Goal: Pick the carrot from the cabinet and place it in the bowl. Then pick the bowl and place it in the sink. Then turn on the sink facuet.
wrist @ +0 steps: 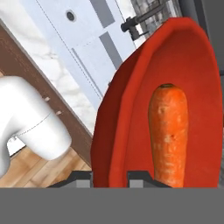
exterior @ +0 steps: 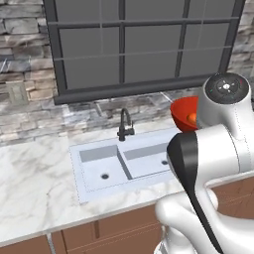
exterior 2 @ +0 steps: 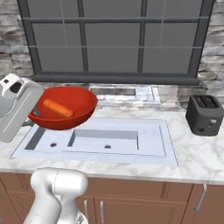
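**Desk:** What have you got, and where?

**Arm:** My gripper, at the bottom centre of the hand view, pinches the rim of the round glossy red bowl, one dark tip on each side of the wall. In the right base view the bowl hangs at centre left, lifted over the left end of the pale grey-white two-basin sink. The small orange tapered carrot lies loose inside it.

**Desk:** What worries you?

**Arm:** The tilt. The bowl leans, and nothing pins the carrot. If I tip further while lowering, I judge it could slide over the rim and land in a basin or on the white marble counter.

**Desk:** Anything else?

**Arm:** My hold is a thin edge pinch on a slick wall; a jolt could let the bowl swing or slip. The slim black gooseneck faucet stands at the sink's back edge, centre of the left base view. A wide swing might clip its spout. The black toaster, at right, sits well apart.
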Controlling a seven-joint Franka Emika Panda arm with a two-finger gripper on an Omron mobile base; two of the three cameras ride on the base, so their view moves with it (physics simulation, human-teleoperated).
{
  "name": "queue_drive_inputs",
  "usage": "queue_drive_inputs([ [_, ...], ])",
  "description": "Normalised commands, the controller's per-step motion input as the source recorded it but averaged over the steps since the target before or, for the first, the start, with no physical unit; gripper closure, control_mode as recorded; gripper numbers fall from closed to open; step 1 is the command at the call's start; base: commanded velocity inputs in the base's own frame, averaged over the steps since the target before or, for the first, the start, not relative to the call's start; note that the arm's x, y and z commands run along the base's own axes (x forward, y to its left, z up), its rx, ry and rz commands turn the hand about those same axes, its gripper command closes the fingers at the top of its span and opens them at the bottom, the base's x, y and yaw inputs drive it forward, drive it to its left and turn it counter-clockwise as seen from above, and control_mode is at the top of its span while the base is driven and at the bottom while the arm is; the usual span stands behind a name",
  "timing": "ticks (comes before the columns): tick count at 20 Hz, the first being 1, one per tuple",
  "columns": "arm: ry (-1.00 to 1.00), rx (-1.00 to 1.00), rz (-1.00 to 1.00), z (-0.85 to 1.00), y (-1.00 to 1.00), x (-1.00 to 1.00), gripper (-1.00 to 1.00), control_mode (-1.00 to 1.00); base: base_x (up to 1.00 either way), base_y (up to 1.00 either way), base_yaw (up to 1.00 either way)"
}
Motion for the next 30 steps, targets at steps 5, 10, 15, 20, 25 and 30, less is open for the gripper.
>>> queue_drive_inputs([
  [5, 0.00, 0.00, 0.00, 0.00, 0.00, 0.00, 1.00, 1.00, 0.41, 0.14, 0.00],
  [10, 0.00, 0.00, 0.00, 0.00, 0.00, 0.00, 1.00, 1.00, 0.30, 0.12, 0.00],
  [15, 0.00, 0.00, 0.00, 0.00, 0.00, 0.00, 1.00, 1.00, 0.29, 0.12, 0.00],
  [20, 0.00, 0.00, 0.00, 0.00, 0.00, 0.00, 1.00, 1.00, 0.07, 0.05, 0.00],
  [25, 0.00, 0.03, 0.04, -0.02, 0.09, -0.14, 1.00, -1.00, 0.00, 0.04, 0.01],
  [30, 0.00, 0.14, 0.02, -0.22, 0.43, -0.55, 1.00, -1.00, 0.00, 0.00, 0.00],
])
